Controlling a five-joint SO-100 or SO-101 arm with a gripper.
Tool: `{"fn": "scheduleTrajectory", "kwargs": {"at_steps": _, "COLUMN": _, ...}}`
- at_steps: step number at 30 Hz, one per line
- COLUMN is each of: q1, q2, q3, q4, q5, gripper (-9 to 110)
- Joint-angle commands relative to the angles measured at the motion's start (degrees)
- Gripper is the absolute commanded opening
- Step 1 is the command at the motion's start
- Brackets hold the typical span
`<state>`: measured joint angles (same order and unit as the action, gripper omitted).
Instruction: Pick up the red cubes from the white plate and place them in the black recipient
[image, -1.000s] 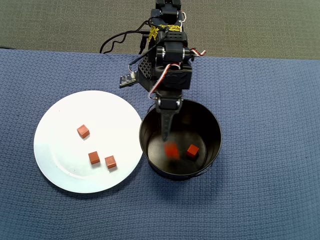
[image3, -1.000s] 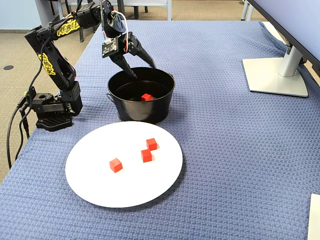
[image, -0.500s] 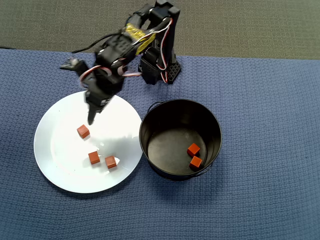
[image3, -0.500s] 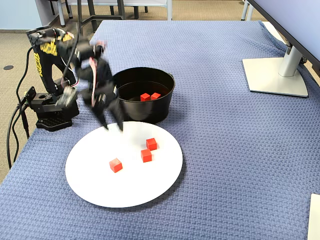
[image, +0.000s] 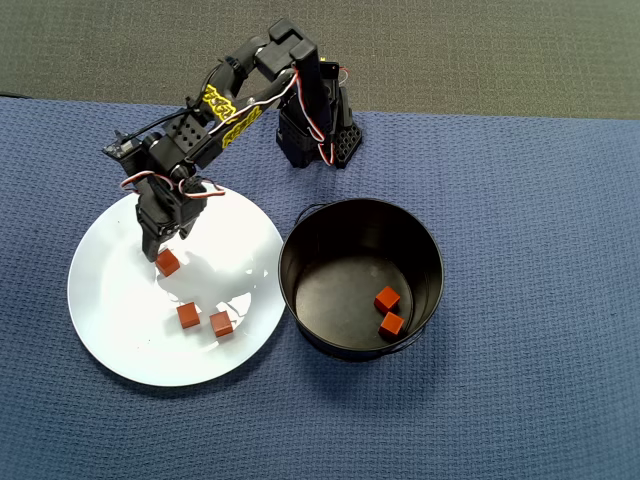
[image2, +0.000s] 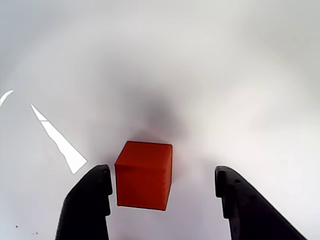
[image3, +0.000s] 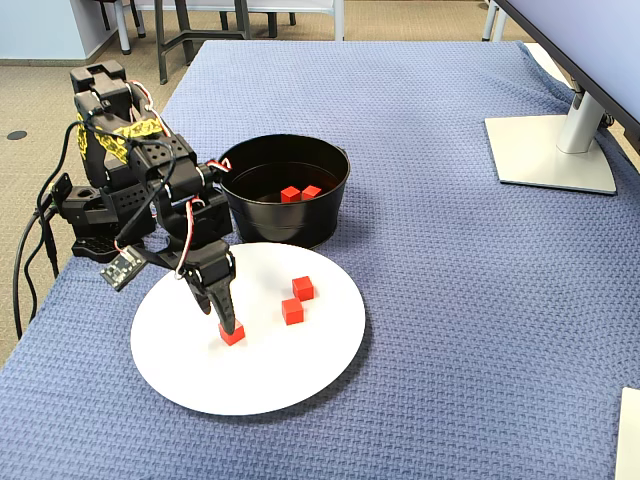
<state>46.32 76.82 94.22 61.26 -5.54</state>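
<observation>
Overhead cam looks straight down from well above, arm base at top of frame, white plate (image: 120, 330) left & black recipient (image: 360, 278) right. Fixed cam sits off to one side at a slant, farther back, arm at its left w/ recipient behind plate (image3: 300, 375); both share plate, recipient, whole arm. Wrist cam is v. close, aimed down between the fingers (image2: 87, 200) at one cube (image2: 144, 174) on the plate.
</observation>
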Motion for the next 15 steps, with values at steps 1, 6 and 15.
{"fn": "scheduleTrajectory", "kwargs": {"at_steps": 1, "q1": -0.3, "q2": -1.4, "q3": -7.1, "q4": 1.0, "q5": 1.9, "gripper": 20}}
{"fn": "scheduleTrajectory", "kwargs": {"at_steps": 6, "q1": -0.6, "q2": -5.1, "q3": -11.3, "q4": 2.0, "q5": 2.2, "gripper": 20}}
{"fn": "scheduleTrajectory", "kwargs": {"at_steps": 15, "q1": -1.6, "q2": -9.3, "q3": -15.1, "q4": 2.7, "q5": 0.7, "gripper": 19}}
